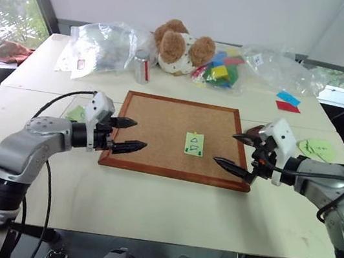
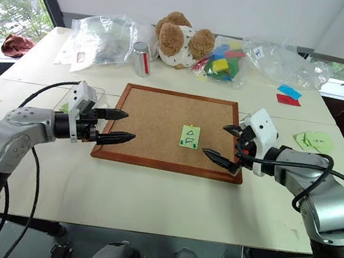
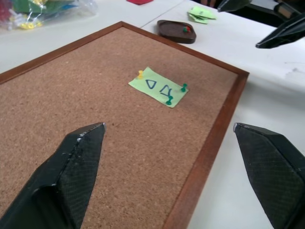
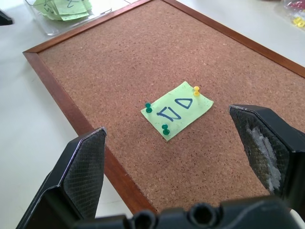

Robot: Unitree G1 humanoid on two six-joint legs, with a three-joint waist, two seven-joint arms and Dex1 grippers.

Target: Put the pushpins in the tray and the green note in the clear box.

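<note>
Both arms hover low over the bench (image 1: 165,213), one at each side of the cork board (image 1: 159,127); the green note (image 1: 194,143) lies on the cork right of centre, pinned by three pushpins (image 4: 165,129), a yellow one at one corner and two green ones at the opposite end; its long axis runs roughly twelve to six on the board as I see it from the front. The right claw (image 1: 239,154) stands wide with nothing in it, its tips just inside the board's right edge, the note at about nine o'clock from its tips; the left claw (image 1: 128,134), also parted and empty, sits at the left frame, the note away at three o'clock. I'd judge the right arm the nearer one; a short reach gets it onto a pin. The tray (image 3: 177,31) waits just past the board's right edge, a pin or two already inside; the clear box (image 4: 62,14) sits off the left edge with other notes in it.
</note>
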